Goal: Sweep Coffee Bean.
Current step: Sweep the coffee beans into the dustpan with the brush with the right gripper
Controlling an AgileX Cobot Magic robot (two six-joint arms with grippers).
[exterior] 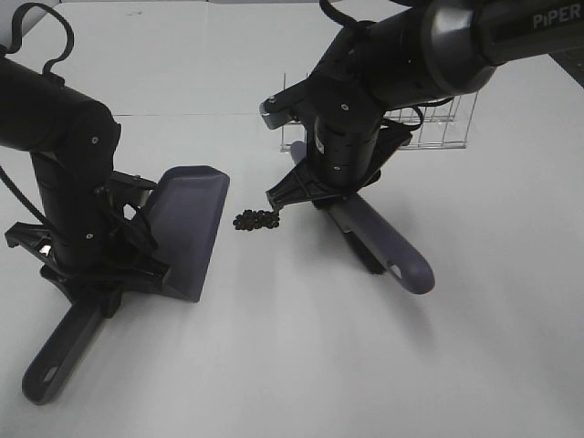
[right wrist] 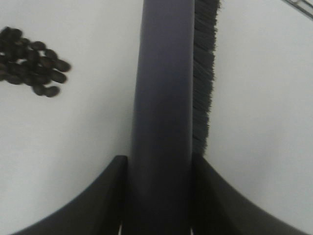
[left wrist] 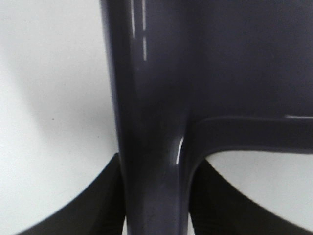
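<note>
A small pile of dark coffee beans [exterior: 258, 220] lies on the white table between the two tools; it also shows in the right wrist view [right wrist: 32, 61]. My left gripper [exterior: 100, 274] is shut on the handle of a grey-purple dustpan [exterior: 187, 228], whose open mouth faces the beans; the handle fills the left wrist view [left wrist: 151, 147]. My right gripper [exterior: 319, 192] is shut on a grey-purple brush [exterior: 383, 242], seen in the right wrist view [right wrist: 164, 107] with black bristles [right wrist: 203, 73]. The brush head is just right of the beans.
A clear wire rack [exterior: 429, 128] stands on the table behind the right arm. The white table [exterior: 301, 365] extends toward the front.
</note>
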